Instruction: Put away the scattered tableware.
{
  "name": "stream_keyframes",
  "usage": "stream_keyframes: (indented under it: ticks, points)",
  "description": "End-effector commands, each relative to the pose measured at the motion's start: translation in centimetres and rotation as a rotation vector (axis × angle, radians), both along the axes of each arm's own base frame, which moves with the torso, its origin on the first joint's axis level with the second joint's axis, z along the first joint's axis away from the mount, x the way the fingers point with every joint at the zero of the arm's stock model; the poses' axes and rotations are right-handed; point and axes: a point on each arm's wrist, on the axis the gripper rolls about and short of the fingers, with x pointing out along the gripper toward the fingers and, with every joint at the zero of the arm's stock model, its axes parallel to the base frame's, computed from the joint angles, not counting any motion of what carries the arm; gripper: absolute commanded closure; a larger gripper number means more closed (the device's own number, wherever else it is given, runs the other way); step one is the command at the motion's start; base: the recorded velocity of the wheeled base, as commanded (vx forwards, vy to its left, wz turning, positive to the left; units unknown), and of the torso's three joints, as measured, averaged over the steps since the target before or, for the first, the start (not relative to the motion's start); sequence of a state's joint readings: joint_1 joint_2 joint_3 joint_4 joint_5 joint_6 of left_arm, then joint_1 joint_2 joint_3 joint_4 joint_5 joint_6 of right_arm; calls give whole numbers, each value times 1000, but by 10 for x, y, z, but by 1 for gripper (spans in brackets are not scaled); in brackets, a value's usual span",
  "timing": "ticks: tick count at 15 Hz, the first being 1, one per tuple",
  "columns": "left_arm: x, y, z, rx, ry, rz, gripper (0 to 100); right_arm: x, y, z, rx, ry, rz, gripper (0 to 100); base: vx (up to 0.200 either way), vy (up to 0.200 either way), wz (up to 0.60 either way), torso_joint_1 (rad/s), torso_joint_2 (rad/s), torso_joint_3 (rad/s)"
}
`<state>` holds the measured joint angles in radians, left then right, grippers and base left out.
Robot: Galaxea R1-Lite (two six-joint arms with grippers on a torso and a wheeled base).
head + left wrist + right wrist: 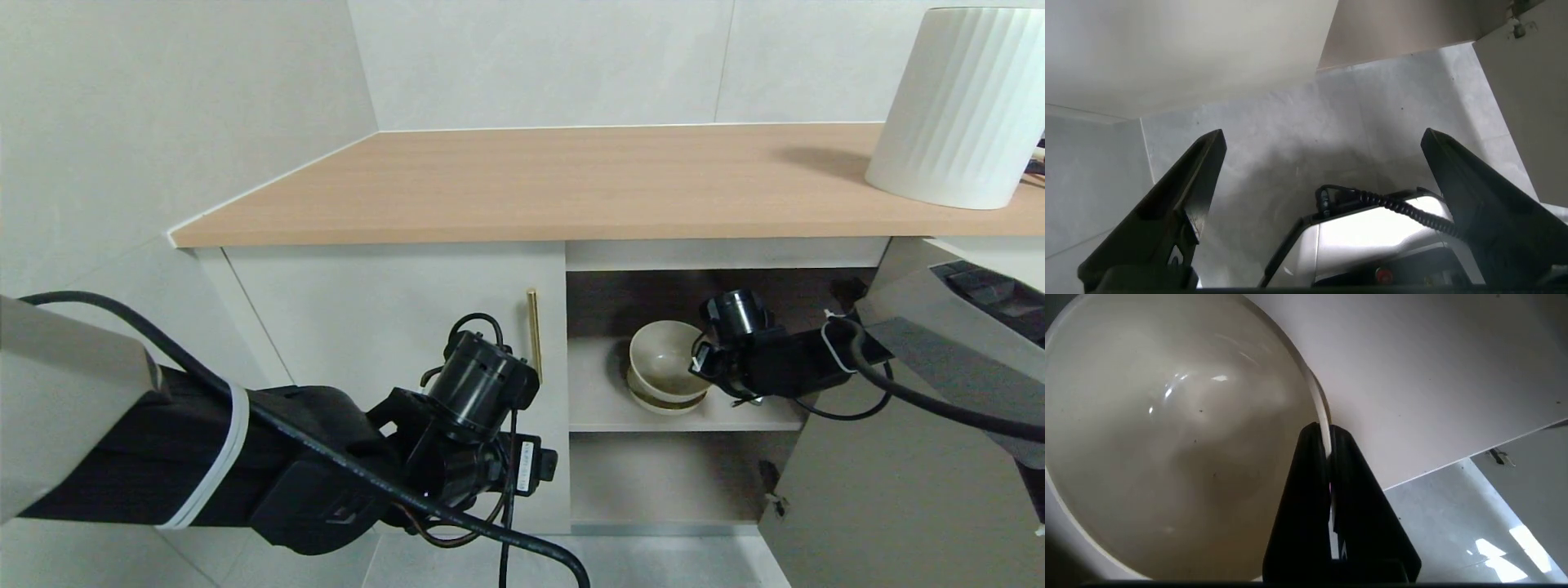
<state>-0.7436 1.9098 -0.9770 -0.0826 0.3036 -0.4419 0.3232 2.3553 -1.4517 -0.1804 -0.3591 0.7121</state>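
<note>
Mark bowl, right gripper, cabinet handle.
bowl (663, 359), head view, inner wall.
right gripper (1328, 441), right wrist view, between the fingertips pinching the rim.
cabinet handle (532, 335), head view, middle of the bar.

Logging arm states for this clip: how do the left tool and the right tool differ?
The left tool is open and empty; the right tool is shut on the rim of a bowl. The left tool points down at the floor, outside the cabinet; the right tool is inside it, above the shelf. Both have dark fingers.
</note>
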Motion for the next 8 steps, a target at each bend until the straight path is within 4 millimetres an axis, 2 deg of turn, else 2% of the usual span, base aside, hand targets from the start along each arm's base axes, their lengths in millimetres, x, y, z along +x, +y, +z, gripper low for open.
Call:
stream_keyframes:
  ticks: [1, 8]
  points:
    - [0, 0, 0, 1, 1, 0, 0, 1, 1, -4, -1, 7, 2, 100, 0, 0, 0, 0, 0, 0]
    - [0, -1, -1, 1, 1, 0, 0, 10, 3, -12, -3, 5, -2, 100, 0, 0, 0, 0, 0, 0]
